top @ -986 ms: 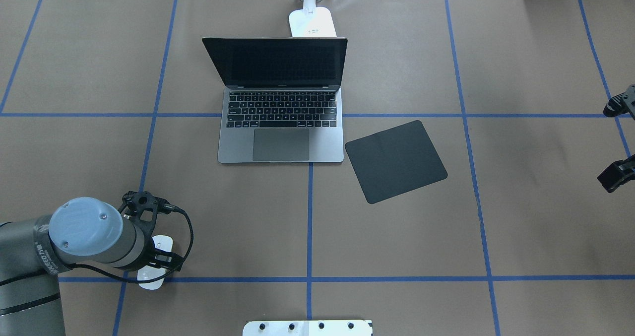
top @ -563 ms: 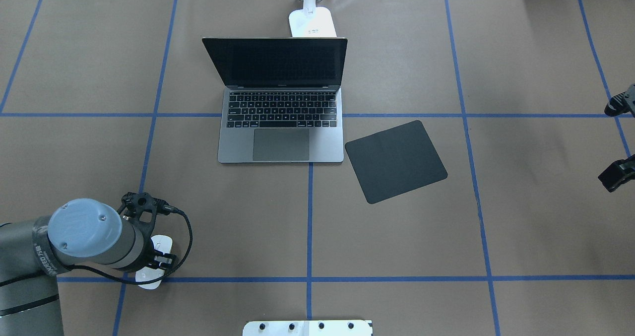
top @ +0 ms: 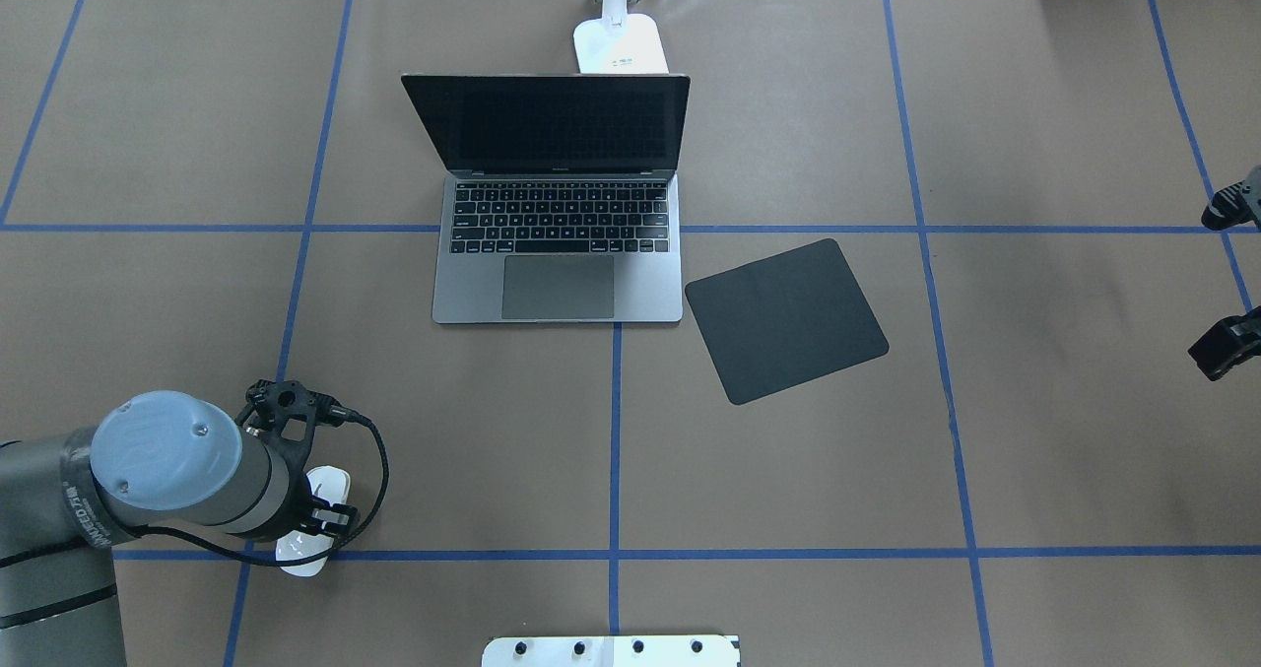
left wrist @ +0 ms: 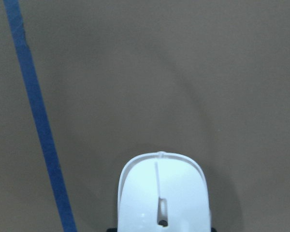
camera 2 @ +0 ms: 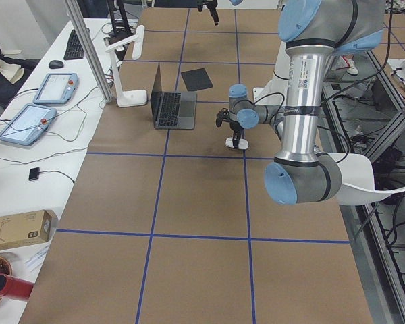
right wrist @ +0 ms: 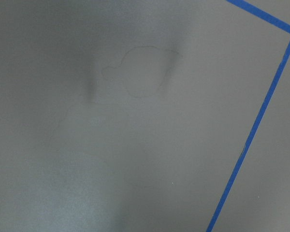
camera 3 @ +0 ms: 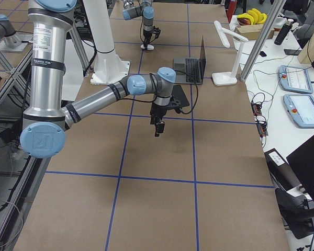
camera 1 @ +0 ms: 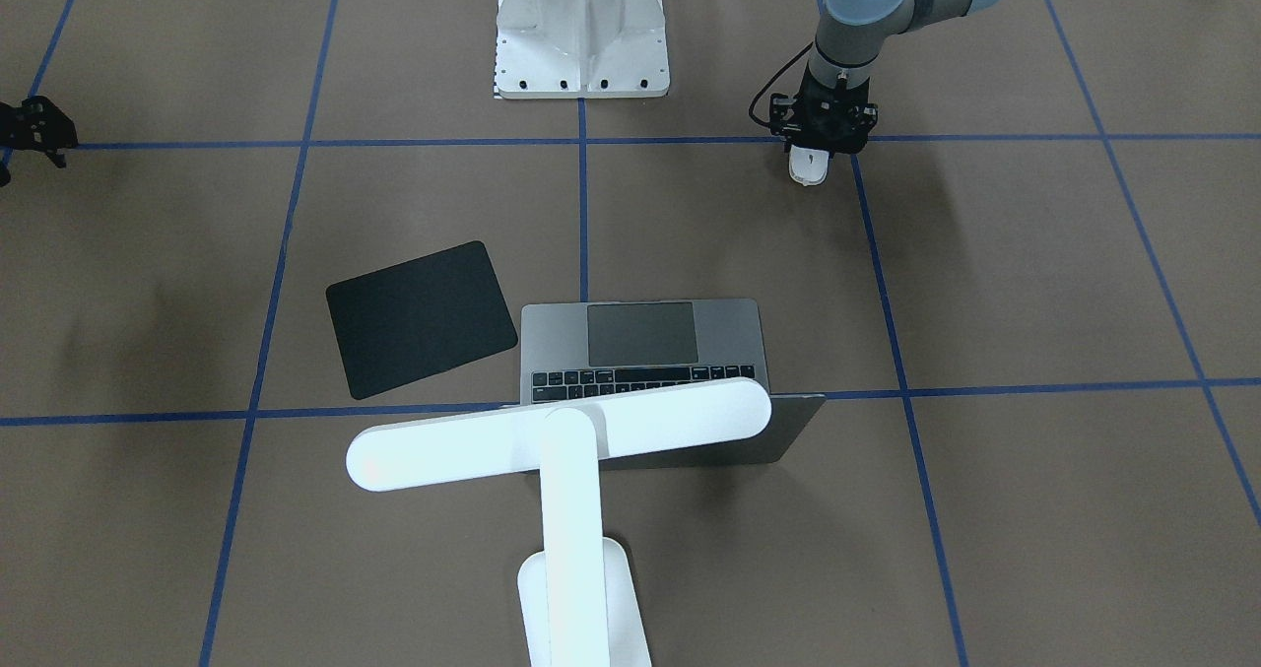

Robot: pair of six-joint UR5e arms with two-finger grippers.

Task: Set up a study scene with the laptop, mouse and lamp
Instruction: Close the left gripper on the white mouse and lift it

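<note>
The white mouse (top: 300,549) (camera 1: 810,166) (left wrist: 162,193) lies near the table's front left by a blue tape line. My left gripper (top: 317,519) (camera 1: 824,133) stands over it, shut on its sides; dark fingertips hug its rear in the left wrist view. The open grey laptop (top: 557,278) (camera 1: 640,337) sits at the middle back. Behind it stands the white lamp (camera 1: 557,431), its base (top: 621,44) at the far edge. My right gripper (top: 1220,350) (camera 3: 158,125) hovers over bare table at the right edge, cut off; it is wide open.
A black mouse pad (top: 785,319) (camera 1: 421,317) lies askew just right of the laptop. The white bolted pedestal (camera 1: 581,27) stands at the robot's side of the table. Blue tape lines grid the brown surface. Tablets and cables lie on a side desk beyond the lamp.
The left arm has shifted only slightly, with the mouse still between its fingers. The right gripper has not moved.
</note>
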